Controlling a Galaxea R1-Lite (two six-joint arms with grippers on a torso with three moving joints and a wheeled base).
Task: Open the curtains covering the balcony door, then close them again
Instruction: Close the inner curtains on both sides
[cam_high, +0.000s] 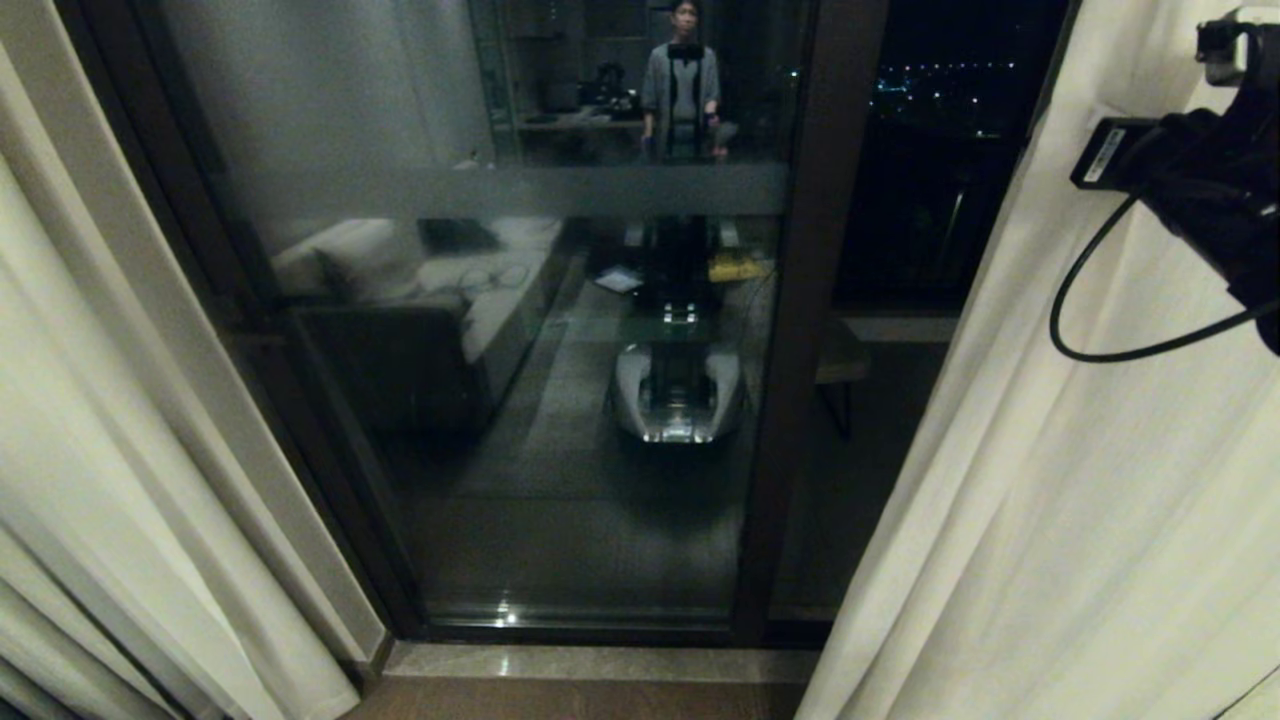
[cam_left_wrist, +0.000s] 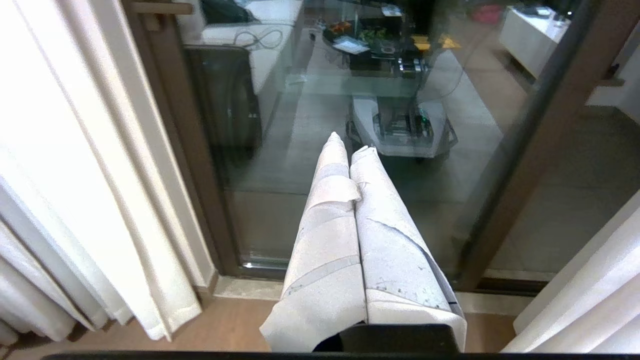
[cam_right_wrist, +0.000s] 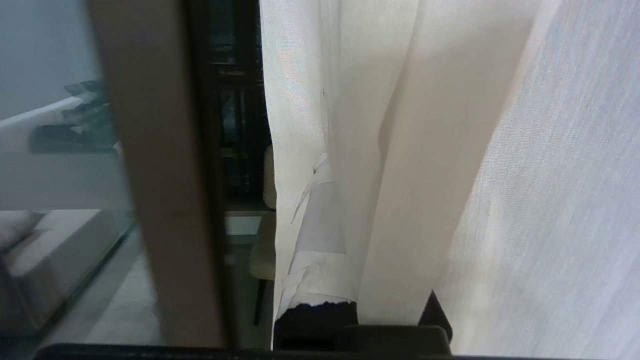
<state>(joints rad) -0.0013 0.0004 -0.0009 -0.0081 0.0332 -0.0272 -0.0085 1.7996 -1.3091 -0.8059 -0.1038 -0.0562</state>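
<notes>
The curtains are drawn apart: the left curtain panel (cam_high: 120, 450) and the right curtain panel (cam_high: 1080, 500) hang at either side of the bared balcony door (cam_high: 560, 350). My right arm (cam_high: 1220, 190) is raised against the right panel near its inner edge. In the right wrist view my right gripper (cam_right_wrist: 345, 170) is shut on a fold of the cream curtain (cam_right_wrist: 440, 175). One taped finger (cam_right_wrist: 310, 240) shows and the fabric hides the other. My left gripper (cam_left_wrist: 350, 142), its fingers wrapped in white tape, is shut and empty, pointing low at the glass (cam_left_wrist: 310, 150).
A dark vertical door frame post (cam_high: 800, 330) stands just left of the right panel. A pale stone threshold (cam_high: 600, 662) runs along the door's foot, with wooden floor (cam_left_wrist: 240, 325) before it. The glass reflects a standing person (cam_high: 683, 80) and my own base (cam_high: 678, 395).
</notes>
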